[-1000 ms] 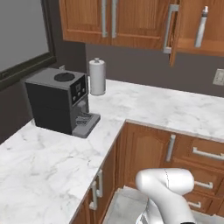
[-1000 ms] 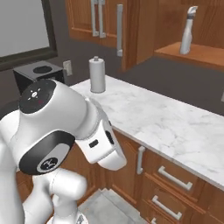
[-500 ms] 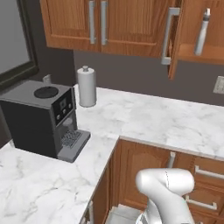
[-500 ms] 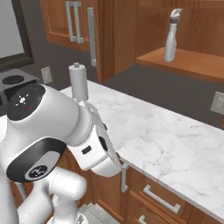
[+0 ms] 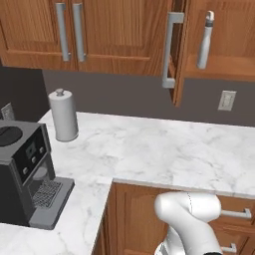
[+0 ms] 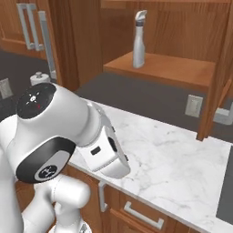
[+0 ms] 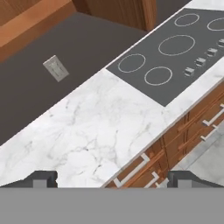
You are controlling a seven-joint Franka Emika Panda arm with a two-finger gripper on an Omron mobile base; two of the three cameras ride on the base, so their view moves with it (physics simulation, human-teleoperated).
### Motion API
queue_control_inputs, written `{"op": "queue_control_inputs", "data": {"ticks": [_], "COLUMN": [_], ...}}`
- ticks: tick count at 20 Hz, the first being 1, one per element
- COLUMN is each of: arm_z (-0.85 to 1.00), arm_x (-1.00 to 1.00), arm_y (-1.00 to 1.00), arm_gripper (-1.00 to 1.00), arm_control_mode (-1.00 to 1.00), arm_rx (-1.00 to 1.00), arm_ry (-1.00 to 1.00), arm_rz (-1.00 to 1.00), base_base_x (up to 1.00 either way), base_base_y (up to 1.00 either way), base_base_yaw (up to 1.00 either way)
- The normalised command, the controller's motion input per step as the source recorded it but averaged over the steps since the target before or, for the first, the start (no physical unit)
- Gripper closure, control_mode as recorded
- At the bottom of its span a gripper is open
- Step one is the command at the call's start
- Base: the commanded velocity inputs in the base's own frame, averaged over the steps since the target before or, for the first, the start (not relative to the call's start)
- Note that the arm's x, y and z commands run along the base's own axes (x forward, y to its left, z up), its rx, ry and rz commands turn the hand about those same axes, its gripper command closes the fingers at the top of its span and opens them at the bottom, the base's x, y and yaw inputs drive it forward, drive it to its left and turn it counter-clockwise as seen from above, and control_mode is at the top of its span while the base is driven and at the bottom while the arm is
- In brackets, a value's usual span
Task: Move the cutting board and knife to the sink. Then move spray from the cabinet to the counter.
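claw (image 7: 111, 178) open, over counter (image 7: 100, 131) | spray (image 6: 139, 39) apart, in cabinet (image 6: 159, 68)

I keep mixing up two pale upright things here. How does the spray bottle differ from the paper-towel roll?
The spray bottle stands on the shelf of the open cabinet; the paper-towel roll stands on the counter. The spray bottle is slim, narrowing to a neck and nozzle; the roll is a wide, even cylinder with a small knob on top. Both are pale and upright.

The cabinet (image 5: 124, 35) runs past the top edge (coffee machine (image 5: 22, 174) cropped left).
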Motion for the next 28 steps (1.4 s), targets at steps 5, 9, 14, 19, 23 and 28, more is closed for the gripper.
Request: {"op": "queue_control_inputs", "data": {"ticks": [5, 9, 14, 19, 23, 28], "arm_z": [0.0, 0.0, 0.0, 0.0, 0.0, 0.0], "arm_x": [0.0, 0.0, 0.0, 0.0, 0.0, 0.0], "arm_y": [0.0, 0.0, 0.0, 0.0, 0.0, 0.0], "arm_gripper": [-1.0, -1.0, -1.0, -1.0, -1.0, -1.0], "arm_control_mode": [1.0, 1.0, 1.0, 1.0, 1.0, 1.0], "arm_rx": [0.0, 0.0, 0.0, 0.0, 0.0, 0.0], "arm_ry": [0.0, 0.0, 0.0, 0.0, 0.0, 0.0], "arm_rz": [0.0, 0.0, 0.0, 0.0, 0.0, 0.0], "base_base_x": [0.23, 0.17, 0.46, 0.73, 1.0, 0.78], "base_base_y": [-0.09, -0.26, -0.02, 0.01, 0.0, -0.32], "base_base_yaw": [-0.18, -0.35, -0.34, -0.07, 0.0, 0.15]}}
